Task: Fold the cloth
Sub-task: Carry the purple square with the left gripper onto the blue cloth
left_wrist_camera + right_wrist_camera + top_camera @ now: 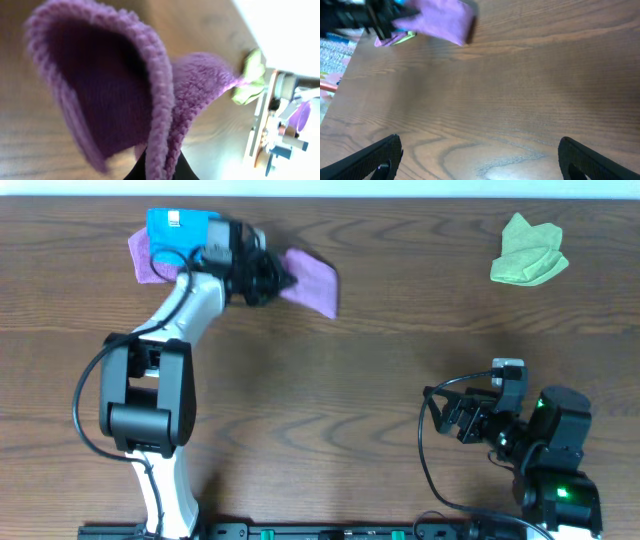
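Lilac cloth (315, 280) in clenched left claw (283, 280); right claw (479, 156) wide apart over wooden table (350, 380)

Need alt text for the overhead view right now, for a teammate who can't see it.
The left gripper is shut on the lilac cloth near the far edge of the table, by a blue cloth. A green cloth lies crumpled at far right; the right gripper rests open near the front.

The left tool (161, 169) pinches the cloth (100, 90), its purple folds close up; a green cloth (251, 75) lies beyond.
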{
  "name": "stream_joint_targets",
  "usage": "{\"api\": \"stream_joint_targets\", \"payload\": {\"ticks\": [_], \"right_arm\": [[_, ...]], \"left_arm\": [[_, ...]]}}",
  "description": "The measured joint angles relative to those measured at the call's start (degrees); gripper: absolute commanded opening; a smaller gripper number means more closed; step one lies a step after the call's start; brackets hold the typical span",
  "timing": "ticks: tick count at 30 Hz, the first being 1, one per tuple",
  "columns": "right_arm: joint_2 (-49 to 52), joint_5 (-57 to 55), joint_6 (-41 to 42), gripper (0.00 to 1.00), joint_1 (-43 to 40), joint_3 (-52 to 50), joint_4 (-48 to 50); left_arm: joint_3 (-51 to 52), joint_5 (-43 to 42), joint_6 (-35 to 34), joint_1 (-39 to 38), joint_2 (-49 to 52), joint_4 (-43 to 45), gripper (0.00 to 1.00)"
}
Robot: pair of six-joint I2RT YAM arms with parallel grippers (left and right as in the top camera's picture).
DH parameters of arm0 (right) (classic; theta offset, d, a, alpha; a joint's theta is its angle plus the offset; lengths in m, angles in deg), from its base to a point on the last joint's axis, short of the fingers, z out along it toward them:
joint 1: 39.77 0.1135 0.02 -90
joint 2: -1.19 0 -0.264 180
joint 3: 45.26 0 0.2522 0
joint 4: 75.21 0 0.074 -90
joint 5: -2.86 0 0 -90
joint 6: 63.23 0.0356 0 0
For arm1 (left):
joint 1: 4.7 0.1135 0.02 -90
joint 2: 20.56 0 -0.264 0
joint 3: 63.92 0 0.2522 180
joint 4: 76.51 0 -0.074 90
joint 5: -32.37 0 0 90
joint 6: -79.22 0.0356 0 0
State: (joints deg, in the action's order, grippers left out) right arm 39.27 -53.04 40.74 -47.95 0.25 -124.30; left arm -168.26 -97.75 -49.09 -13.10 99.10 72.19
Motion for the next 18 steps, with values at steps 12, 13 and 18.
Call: {"api": "stream_joint_targets", "payload": {"ticks": [12, 13, 18], "right_arm": [[0.0, 0.0, 0.0, 0.99, 0.0, 0.0, 0.0], [0.0, 0.0, 0.0, 0.99, 0.0, 0.0, 0.0], [0.0, 0.0, 0.0, 0.99, 0.0, 0.0, 0.0]], "left_arm": [[-13.7, 10.8, 2.5, 6.7, -1.5, -3.2, 0.06], [-13.7, 11.5, 2.6, 7.0, -1.5, -3.0, 0.06], [-13.7, 13.8, 3.5, 9.3, -1.5, -0.6, 0.06]]}}
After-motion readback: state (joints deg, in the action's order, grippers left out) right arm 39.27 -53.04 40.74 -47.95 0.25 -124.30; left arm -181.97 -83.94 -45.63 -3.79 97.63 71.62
